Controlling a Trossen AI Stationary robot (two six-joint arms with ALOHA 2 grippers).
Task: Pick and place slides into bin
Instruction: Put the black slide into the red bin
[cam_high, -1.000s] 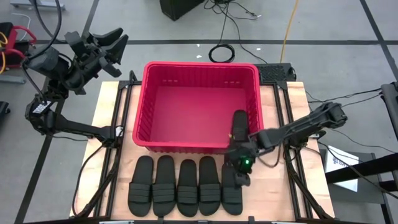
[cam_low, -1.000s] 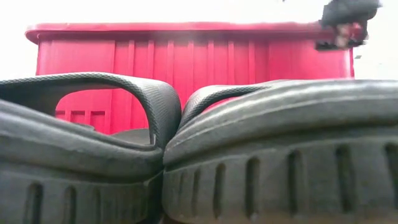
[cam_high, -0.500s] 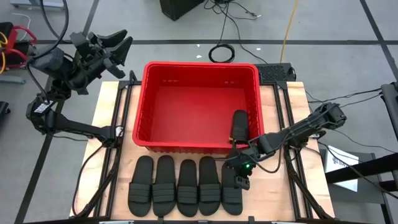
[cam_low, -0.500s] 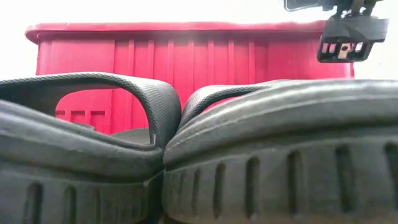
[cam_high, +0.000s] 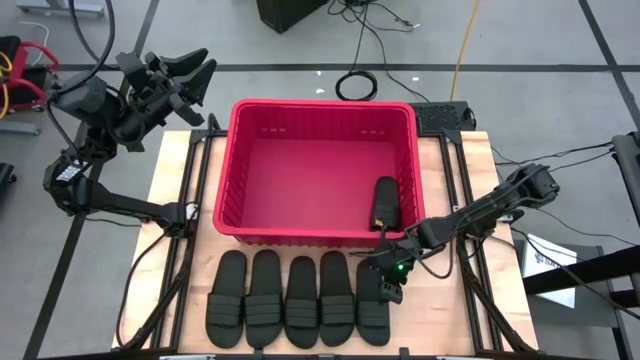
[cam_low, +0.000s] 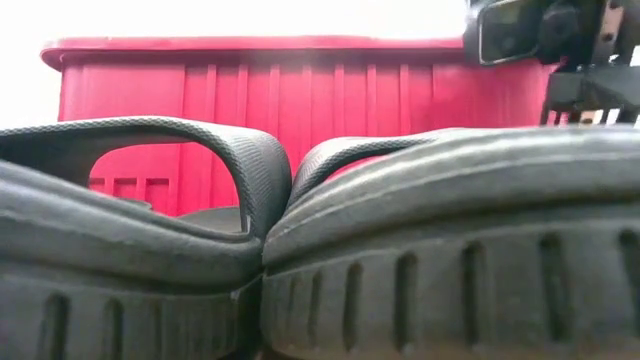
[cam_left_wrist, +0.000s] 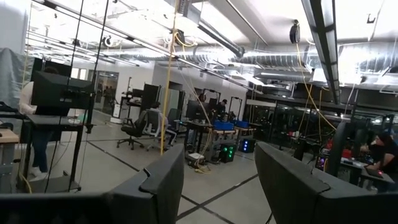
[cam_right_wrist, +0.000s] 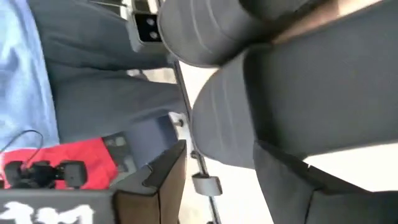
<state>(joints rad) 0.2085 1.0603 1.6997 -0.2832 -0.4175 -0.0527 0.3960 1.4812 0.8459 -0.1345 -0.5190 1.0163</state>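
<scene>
Five black slides lie side by side, soles down, along the table's near edge, from the leftmost (cam_high: 228, 298) to the rightmost (cam_high: 372, 318). A sixth slide (cam_high: 384, 203) lies in the red bin (cam_high: 318, 108), against its right near corner. My right gripper (cam_high: 389, 287) is open, low over the rightmost slide's far end. That slide is in the right part of the right wrist view (cam_right_wrist: 311, 87), close before the open fingers (cam_right_wrist: 155, 180). My left gripper (cam_high: 187, 68) is open and empty, raised beyond the table's far left corner. My right gripper is open just at the rightmost slide's far end (cam_right_wrist: 292, 124), coming from above and slanting from the right. I cannot tell whether a finger touches the slide. The slide lies flat on the table.
The bin's near wall (cam_low: 300, 100) stands just behind the row of slides (cam_low: 450, 230). Black frame rails run along the table's left and right sides (cam_high: 470, 290). Cables lie on the floor beyond the table.
My right gripper has moved from the bin's near wall toward the table's near edge and down, onto the rightmost slide's far end. The slide in the bin has stayed where it was.
</scene>
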